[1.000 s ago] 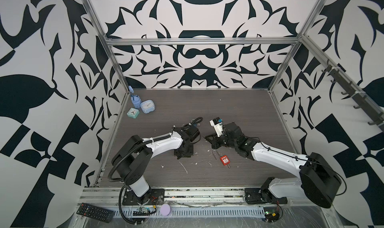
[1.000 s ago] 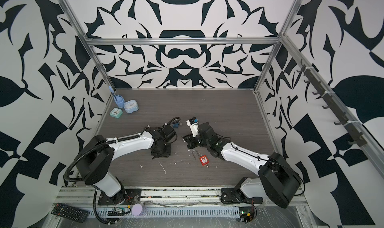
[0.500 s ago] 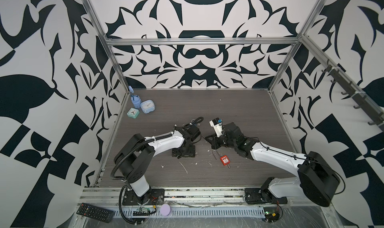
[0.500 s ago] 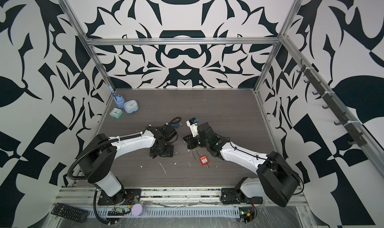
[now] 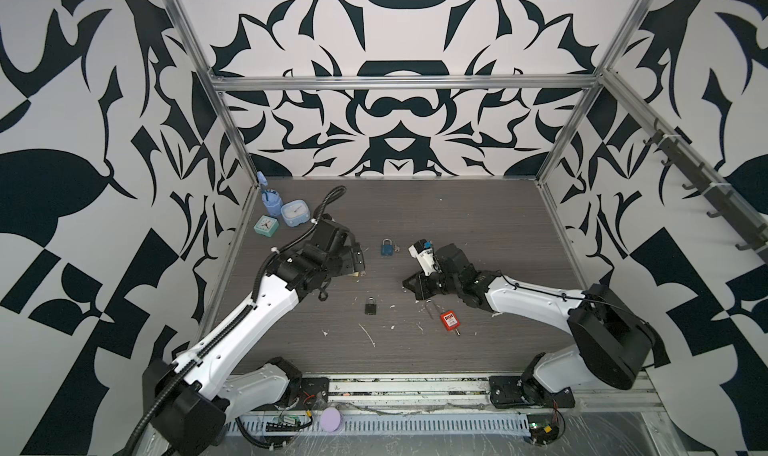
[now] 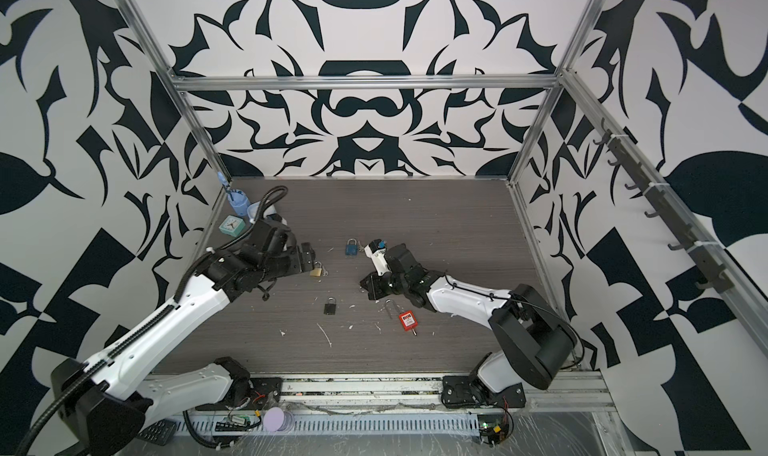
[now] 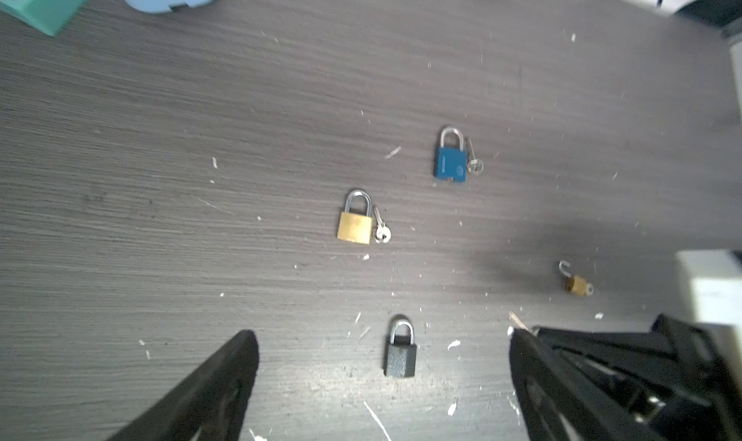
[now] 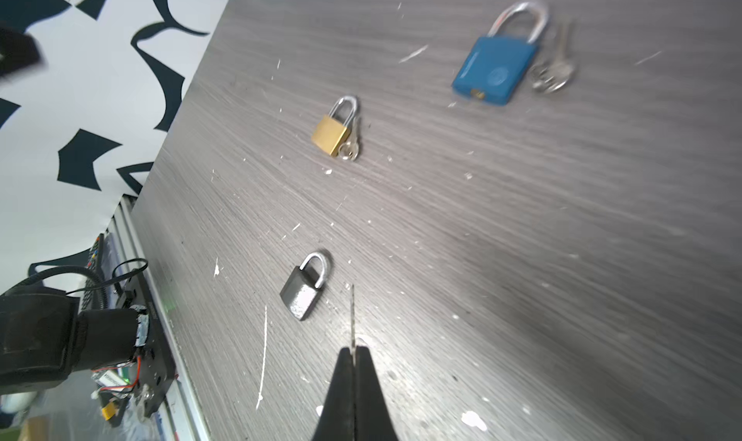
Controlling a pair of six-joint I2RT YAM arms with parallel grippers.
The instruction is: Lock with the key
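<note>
Left wrist view: left gripper (image 7: 382, 336) spread as wide as it goes, empty, hovering over the dark wood-grain table (image 7: 160, 178). Between its fingers (image 7: 225, 378), flat on the table and untouched, a black padlock (image 7: 400, 356). Farther off, a brass padlock (image 7: 354, 227) with a loose silver key (image 7: 381, 231) just beside it on the right. Farther right again, a blue padlock (image 7: 450, 164) with a second key (image 7: 473, 162) alongside. Right wrist view: right gripper (image 8: 353, 352) pressed tight on a thin key (image 8: 352, 310), seen edge-on, its blade poking out beside the black padlock, close but not touching. In a top view: black padlock (image 5: 370, 307) toward the near middle of the table, between the two grippers. To its right, a red padlock (image 5: 450, 321), lying just on the near side of the right gripper.
</note>
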